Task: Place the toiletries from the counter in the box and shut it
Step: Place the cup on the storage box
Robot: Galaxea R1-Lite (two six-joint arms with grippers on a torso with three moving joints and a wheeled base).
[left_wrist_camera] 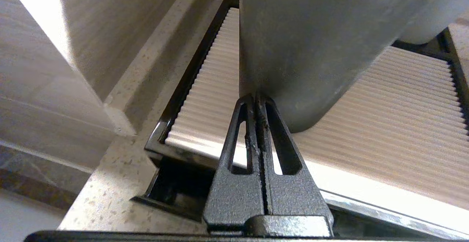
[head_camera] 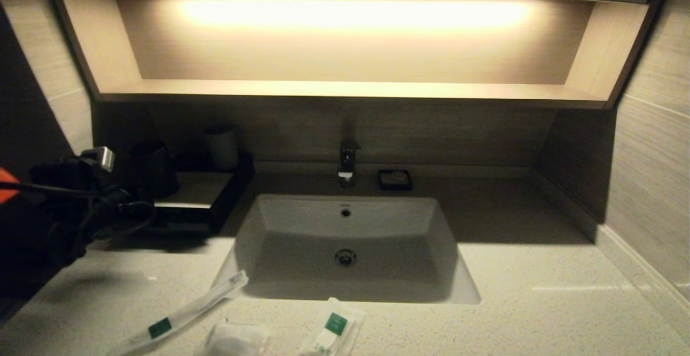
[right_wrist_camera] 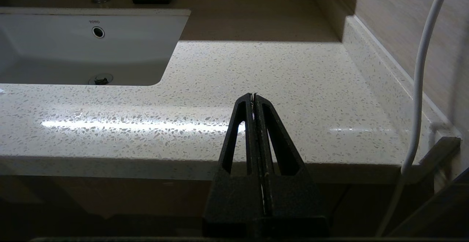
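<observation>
Three toiletries lie on the counter at its front edge: a long thin packet, a small puffy packet and a shorter packet, each see-through white, two with a green label showing. The black box with its pale ribbed top stands at the back left. A dark opening shows under the top panel at its front. My left gripper is shut with nothing in it, its tips just above the box's front edge and against a dark cup. My right gripper is shut and empty, raised above counter height at the counter's front right edge.
Two dark cups stand on the box. The white sink fills the middle, with a tap and a small black soap dish behind it. A lit wooden shelf hangs above. A white cable runs by the right wall.
</observation>
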